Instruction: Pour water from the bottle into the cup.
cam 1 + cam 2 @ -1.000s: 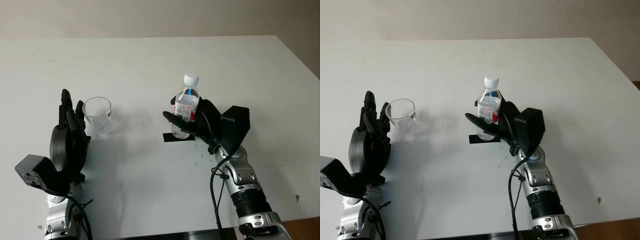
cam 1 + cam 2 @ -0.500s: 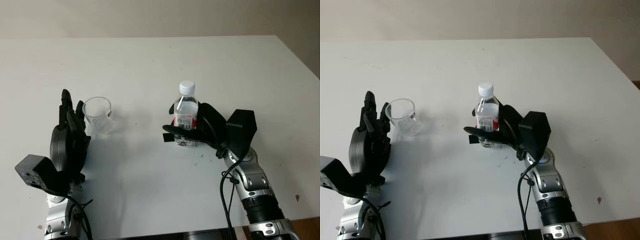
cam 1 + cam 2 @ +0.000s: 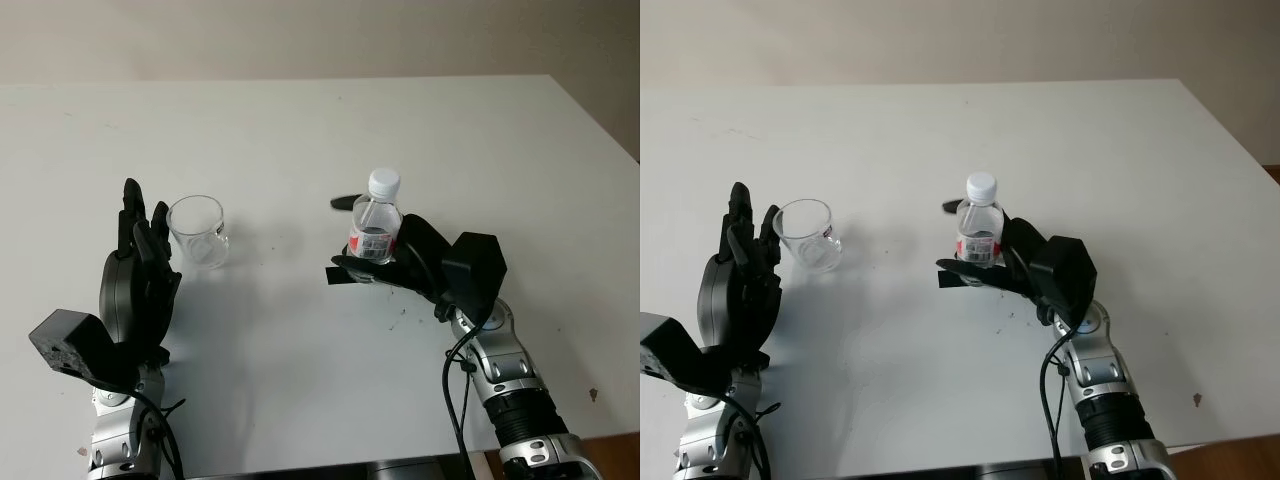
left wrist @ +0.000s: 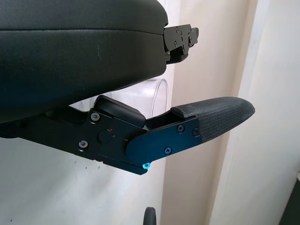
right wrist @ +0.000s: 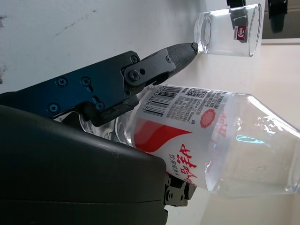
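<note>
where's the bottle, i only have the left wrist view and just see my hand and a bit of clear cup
Observer: The bottle is roughly upright in the right hand, well to the right of the cup.
Operator: cap on or off
Observer: The white cap is on, so nothing can pour yet.
Operator: is my left hand holding the cup
Observer: No. The left hand is open just left of the cup, holding nothing.
</note>
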`<state>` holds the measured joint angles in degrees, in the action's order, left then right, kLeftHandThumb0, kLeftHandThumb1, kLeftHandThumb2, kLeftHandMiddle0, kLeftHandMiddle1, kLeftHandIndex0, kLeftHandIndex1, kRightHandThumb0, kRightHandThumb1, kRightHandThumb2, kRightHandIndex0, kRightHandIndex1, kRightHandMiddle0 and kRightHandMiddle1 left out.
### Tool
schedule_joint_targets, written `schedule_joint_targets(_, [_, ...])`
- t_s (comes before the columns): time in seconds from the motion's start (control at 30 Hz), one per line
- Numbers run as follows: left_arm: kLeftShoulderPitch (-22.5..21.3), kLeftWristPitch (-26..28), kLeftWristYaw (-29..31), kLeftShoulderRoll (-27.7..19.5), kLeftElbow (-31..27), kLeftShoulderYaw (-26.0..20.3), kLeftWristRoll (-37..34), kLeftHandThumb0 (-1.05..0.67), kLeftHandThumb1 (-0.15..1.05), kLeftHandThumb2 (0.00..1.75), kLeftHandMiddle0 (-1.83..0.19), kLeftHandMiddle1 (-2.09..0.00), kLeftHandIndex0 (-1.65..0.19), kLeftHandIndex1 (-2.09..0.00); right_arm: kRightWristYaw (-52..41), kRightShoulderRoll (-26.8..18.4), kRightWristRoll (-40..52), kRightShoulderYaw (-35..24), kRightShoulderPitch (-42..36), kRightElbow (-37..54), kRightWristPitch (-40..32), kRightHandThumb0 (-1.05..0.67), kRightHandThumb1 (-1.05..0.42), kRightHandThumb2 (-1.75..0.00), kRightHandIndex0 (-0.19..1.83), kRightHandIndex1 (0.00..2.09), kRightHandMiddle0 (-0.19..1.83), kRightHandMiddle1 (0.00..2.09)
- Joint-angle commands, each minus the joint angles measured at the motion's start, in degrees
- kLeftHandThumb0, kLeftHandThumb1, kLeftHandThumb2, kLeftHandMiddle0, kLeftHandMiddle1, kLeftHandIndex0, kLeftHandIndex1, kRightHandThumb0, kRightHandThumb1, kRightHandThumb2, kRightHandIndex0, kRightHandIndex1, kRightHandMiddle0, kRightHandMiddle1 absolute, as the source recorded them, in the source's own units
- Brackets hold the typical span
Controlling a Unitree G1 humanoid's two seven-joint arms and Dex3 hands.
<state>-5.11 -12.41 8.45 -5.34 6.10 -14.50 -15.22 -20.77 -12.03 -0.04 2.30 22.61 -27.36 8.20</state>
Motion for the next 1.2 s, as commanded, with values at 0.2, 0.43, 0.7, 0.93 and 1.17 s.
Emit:
schedule_joint_targets(0.2, [-0.12,-0.08,0.54,-0.54,-0.04,-0.46,-0.47,-0.87,1.05,0.75,0.19,-0.29,0.13,0.00,0.43,-0.03,1.78,-2.10,-0.54,-9.47,4.14,-0.78,-0.92,-0.05,-0.19,0.00,-0.19,0.00])
schedule_joint_targets(0.43, [-0.32,-0.40,0.38,-0.58,0.17,-0.42,-0.05,-0.87,1.05,0.76,0.19,-0.31,0.13,0.00,-0.95,0.17,4.55,-3.76,-0.85,-12.20,7.57,-0.83,-0.91,-0.05,-0.19,0.00,-0.19,0.00])
schedule_joint_targets(0.7, [-0.73,0.07,0.20,-0.56,-0.01,-0.33,-0.13,-0.87,1.05,0.76,0.19,-0.29,0.13,0.00,-1.15,-0.61,3.69,-3.99,-4.94,-7.22,13.06,-0.95,-0.93,-0.06,-0.19,0.00,-0.19,0.00])
schedule_joint_targets(0.93, [-0.98,-0.46,0.15,-0.33,0.73,-0.29,-0.01,-0.87,1.05,0.76,0.19,-0.30,0.13,0.00,-0.60,0.43,5.27,-4.56,-9.65,1.39,13.71,-0.92,-0.94,-0.06,-0.19,0.00,-0.19,0.00])
schedule_joint_targets(1.17, [-1.56,-0.22,-0.02,-0.22,1.26,-0.34,-0.22,-0.88,1.05,0.75,0.19,-0.31,0.13,0.00,0.28,0.88,6.68,-4.78,-14.77,12.15,13.60,-0.91,-0.96,-0.06,-0.19,0.00,-0.19,0.00])
